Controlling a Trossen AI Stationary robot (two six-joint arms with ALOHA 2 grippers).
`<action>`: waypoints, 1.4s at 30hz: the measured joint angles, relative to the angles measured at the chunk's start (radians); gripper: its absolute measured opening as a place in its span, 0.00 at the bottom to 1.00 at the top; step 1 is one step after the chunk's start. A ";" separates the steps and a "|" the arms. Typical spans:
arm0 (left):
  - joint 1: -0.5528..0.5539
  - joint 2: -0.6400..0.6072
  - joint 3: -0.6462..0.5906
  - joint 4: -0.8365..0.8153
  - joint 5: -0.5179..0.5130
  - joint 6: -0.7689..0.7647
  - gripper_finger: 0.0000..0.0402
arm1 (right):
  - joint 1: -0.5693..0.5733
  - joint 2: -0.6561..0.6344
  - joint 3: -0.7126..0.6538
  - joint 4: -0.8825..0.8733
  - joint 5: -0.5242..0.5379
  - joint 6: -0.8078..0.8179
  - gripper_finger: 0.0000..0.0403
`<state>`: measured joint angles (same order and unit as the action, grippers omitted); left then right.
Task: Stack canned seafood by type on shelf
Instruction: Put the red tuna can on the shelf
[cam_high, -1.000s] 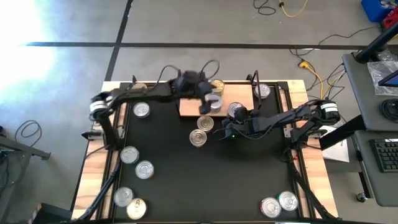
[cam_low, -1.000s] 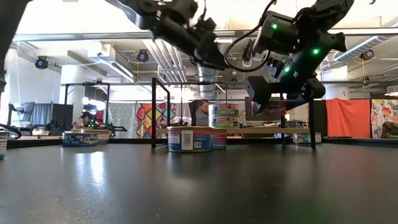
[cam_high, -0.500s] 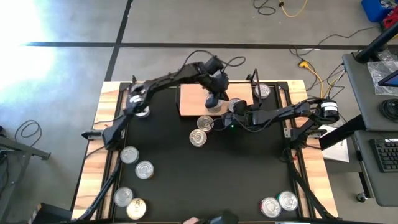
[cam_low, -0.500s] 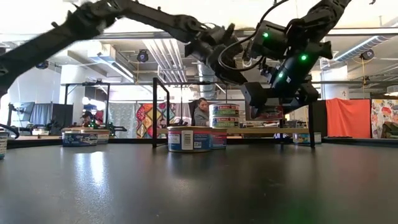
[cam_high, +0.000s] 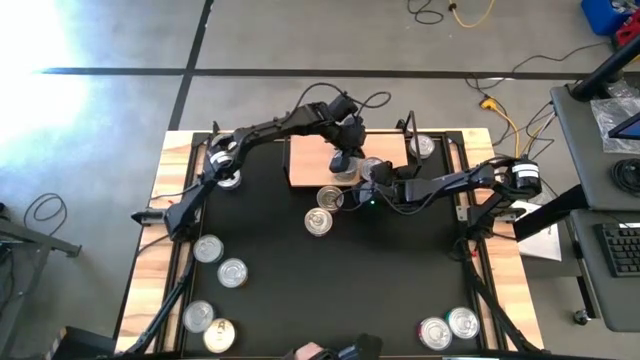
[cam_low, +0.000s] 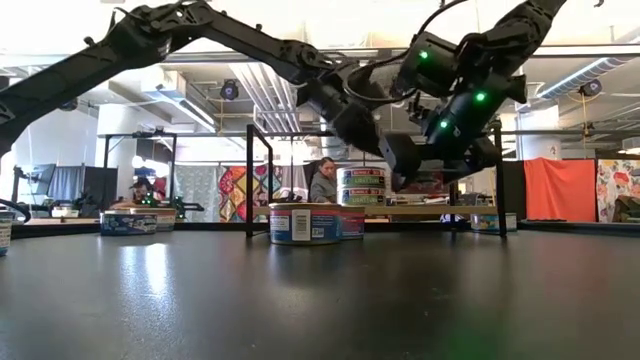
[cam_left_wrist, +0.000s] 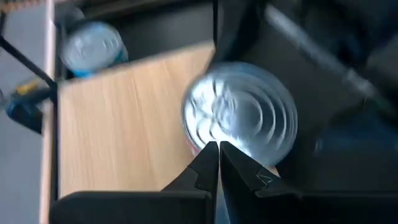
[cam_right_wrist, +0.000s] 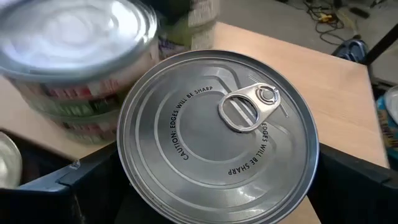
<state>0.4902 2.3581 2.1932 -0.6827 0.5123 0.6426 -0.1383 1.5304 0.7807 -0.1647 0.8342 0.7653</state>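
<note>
Left gripper (cam_high: 346, 160), fingers closed and empty, above the stacked tins (cam_low: 361, 187) on the shelf (cam_high: 310, 160); right gripper (cam_high: 372, 180), beside it, grasping 1 silver-lidded tin (cam_right_wrist: 217, 135) at the shelf's front edge.

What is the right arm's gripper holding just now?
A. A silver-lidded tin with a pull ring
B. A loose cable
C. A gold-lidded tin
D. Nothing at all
A: in the right wrist view the right gripper has a round silver-lidded tin with a pull ring sitting between its two dark fingers, beside the stacked tins on the wooden shelf.
</note>
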 joint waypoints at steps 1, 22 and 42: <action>-0.001 0.000 0.003 0.025 0.010 -0.019 0.00 | 0.000 0.005 0.000 0.005 0.004 -0.003 0.99; -0.057 0.027 -0.016 0.094 0.055 -0.022 0.00 | -0.015 0.049 0.000 -0.003 0.002 -0.092 0.99; -0.095 -0.370 -0.543 0.480 -0.132 -0.140 0.00 | 0.016 -0.010 -0.002 -0.198 0.002 0.014 0.99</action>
<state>0.3949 1.9882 1.6504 -0.2031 0.3800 0.5021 -0.1220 1.5203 0.7784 -0.3623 0.8363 0.7796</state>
